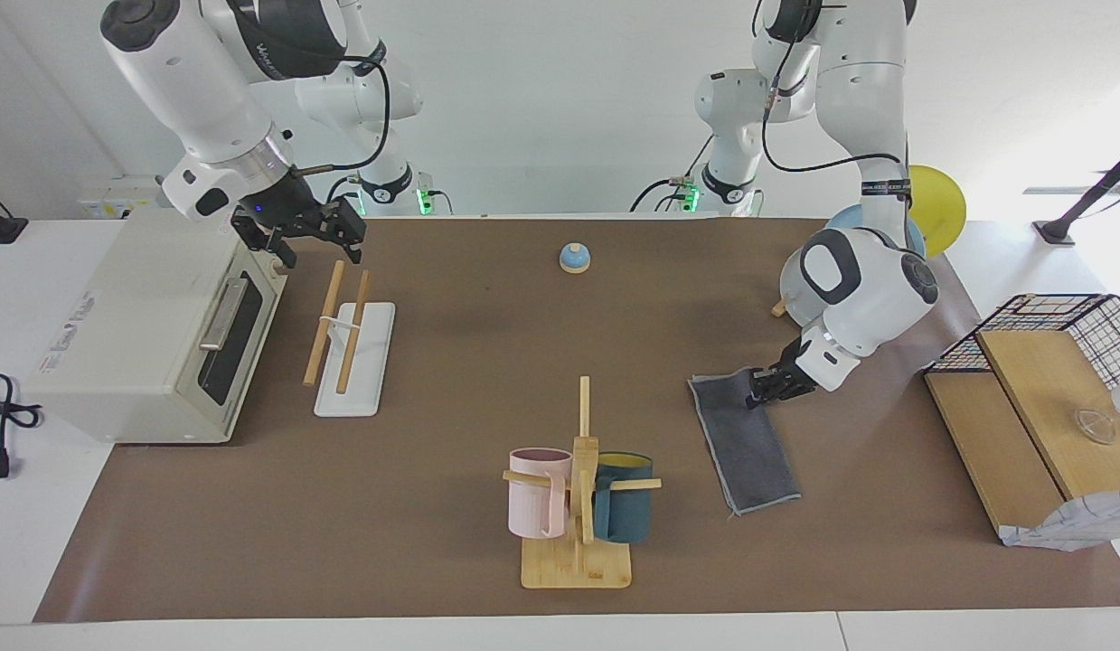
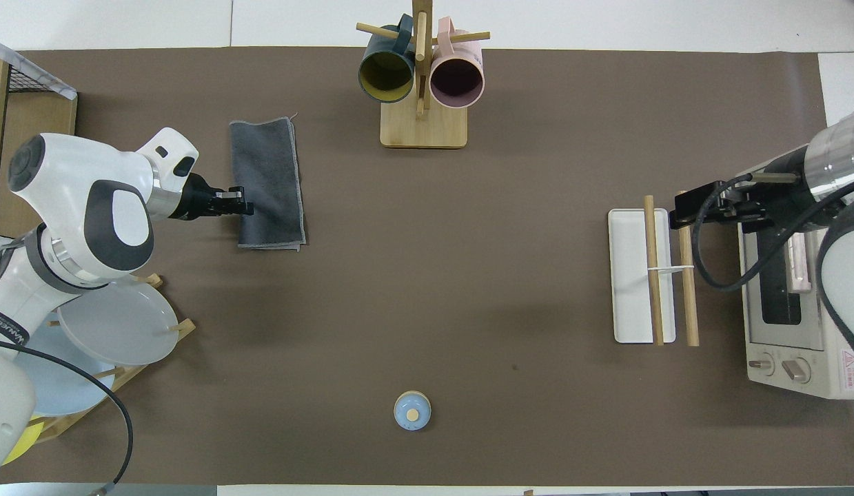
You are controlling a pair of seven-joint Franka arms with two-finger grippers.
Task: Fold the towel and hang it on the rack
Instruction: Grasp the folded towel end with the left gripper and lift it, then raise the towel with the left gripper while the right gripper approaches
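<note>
The towel (image 1: 749, 448) (image 2: 269, 179) lies folded into a narrow strip, dark grey face up, toward the left arm's end of the table. My left gripper (image 1: 760, 389) (image 2: 244, 204) is low at the strip's long edge near its robot-side corner, shut on the towel there. The rack (image 1: 371, 362) (image 2: 628, 275), two light wooden rods over a flat white base, stands beside the oven at the right arm's end. My right gripper (image 1: 314, 240) (image 2: 678, 217) hangs open over the rack's end farther from the robots, holding nothing.
A white toaster oven (image 1: 144, 334) (image 2: 792, 275) stands beside the rack. A bamboo mug stand (image 1: 578, 506) (image 2: 421, 83) with a pink and a teal mug is farther from the robots. A blue bell (image 1: 575, 258) (image 2: 412, 411), a plate stand (image 2: 109, 331) and a wire-and-wood crate (image 1: 1039, 398) are also here.
</note>
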